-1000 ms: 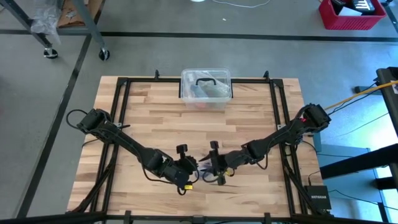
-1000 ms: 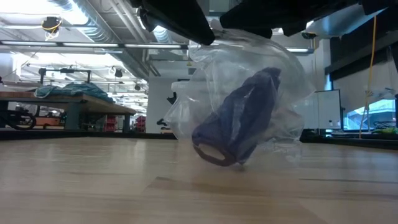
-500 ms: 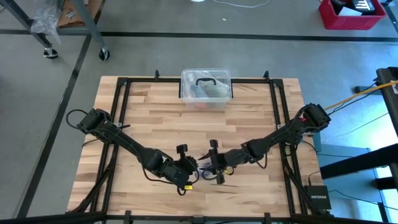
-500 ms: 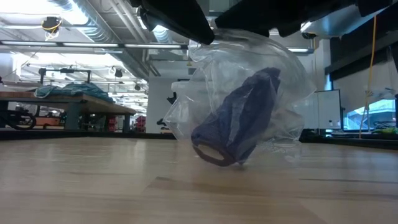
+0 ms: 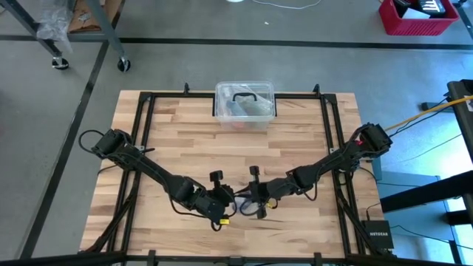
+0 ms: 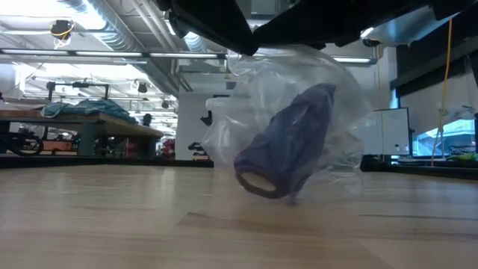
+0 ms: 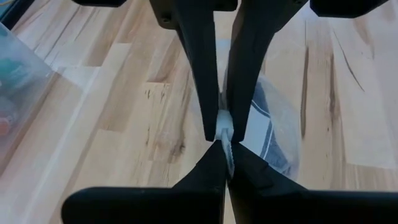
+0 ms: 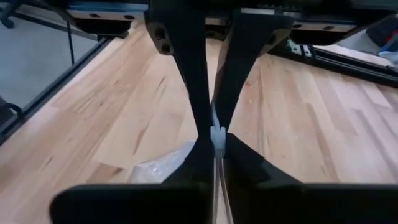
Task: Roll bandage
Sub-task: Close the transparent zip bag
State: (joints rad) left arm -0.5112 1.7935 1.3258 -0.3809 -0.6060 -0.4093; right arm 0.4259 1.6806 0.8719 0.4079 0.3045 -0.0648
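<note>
Both grippers [image 5: 230,205] [image 5: 251,207] pinch the wrapper [image 6: 299,119] (bandage [image 6: 287,146] inside) aloft.

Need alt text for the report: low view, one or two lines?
A clear plastic wrapper hangs just above the wooden table, held from above by dark grippers at the frame's top edge, with the dark bandage bunched inside it. Behind is a bright workshop with a bench at left.
</note>
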